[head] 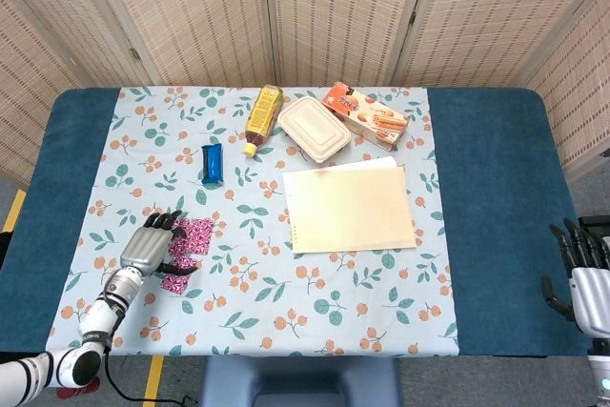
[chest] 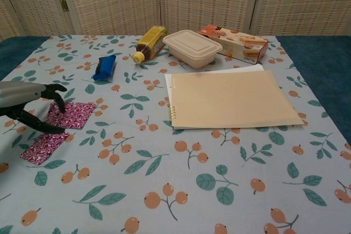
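**Left hand hovering at the purple packet's edge**

My left hand (chest: 27, 105) hangs over the near-left part of the surface (head: 496, 235), fingers apart and curved, gripping nothing. The purple patterned packet (chest: 57, 129) lies flat just to its right, fingertips over its left edge; whether they touch it I cannot tell. My worry: the packet is thin and flat, so curling in from here could skid it across the floral cloth (chest: 181, 190) or crumple it. My right hand (head: 581, 269) idles off the right edge, fingers spread.
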You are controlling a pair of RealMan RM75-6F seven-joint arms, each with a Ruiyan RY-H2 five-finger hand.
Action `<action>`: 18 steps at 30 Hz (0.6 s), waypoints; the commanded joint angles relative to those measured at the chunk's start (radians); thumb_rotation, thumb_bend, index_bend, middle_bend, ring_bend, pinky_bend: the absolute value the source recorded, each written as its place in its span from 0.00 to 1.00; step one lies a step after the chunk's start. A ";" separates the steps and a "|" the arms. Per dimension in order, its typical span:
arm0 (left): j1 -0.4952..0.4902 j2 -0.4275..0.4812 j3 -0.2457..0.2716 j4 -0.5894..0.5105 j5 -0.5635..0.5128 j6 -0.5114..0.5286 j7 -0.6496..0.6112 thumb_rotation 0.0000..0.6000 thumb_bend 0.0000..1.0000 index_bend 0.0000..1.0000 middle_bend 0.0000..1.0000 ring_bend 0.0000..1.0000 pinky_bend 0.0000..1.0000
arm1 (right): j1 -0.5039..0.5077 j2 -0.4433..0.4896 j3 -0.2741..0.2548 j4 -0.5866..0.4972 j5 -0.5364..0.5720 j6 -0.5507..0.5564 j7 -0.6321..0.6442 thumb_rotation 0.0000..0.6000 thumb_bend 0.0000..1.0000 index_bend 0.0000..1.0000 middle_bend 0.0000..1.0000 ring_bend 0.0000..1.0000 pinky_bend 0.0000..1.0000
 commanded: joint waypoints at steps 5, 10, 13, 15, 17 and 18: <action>-0.012 -0.027 0.011 -0.009 -0.001 -0.006 0.046 0.47 0.16 0.33 0.00 0.00 0.00 | -0.004 -0.001 0.000 0.009 0.004 0.001 0.010 1.00 0.50 0.00 0.00 0.00 0.00; -0.013 -0.033 0.014 -0.010 -0.016 -0.007 0.066 0.47 0.16 0.33 0.00 0.00 0.00 | -0.001 -0.005 0.001 0.015 0.003 -0.004 0.015 1.00 0.50 0.00 0.00 0.00 0.00; -0.011 -0.032 0.015 -0.007 -0.027 -0.005 0.073 0.47 0.16 0.33 0.00 0.00 0.00 | 0.000 -0.004 0.001 0.015 0.001 -0.004 0.015 1.00 0.50 0.00 0.00 0.00 0.00; -0.008 -0.029 0.015 -0.005 -0.035 -0.003 0.073 0.47 0.16 0.33 0.00 0.00 0.00 | 0.001 -0.004 0.002 0.014 0.001 -0.005 0.014 1.00 0.50 0.00 0.00 0.00 0.00; -0.005 -0.024 0.015 -0.004 -0.040 -0.001 0.072 0.47 0.16 0.33 0.00 0.00 0.00 | 0.001 -0.004 0.002 0.013 0.001 -0.005 0.013 1.00 0.50 0.00 0.00 0.00 0.00; -0.003 -0.020 0.015 -0.003 -0.041 0.000 0.070 0.48 0.16 0.33 0.00 0.00 0.00 | 0.002 -0.004 0.002 0.012 0.000 -0.005 0.012 1.00 0.50 0.00 0.00 0.00 0.00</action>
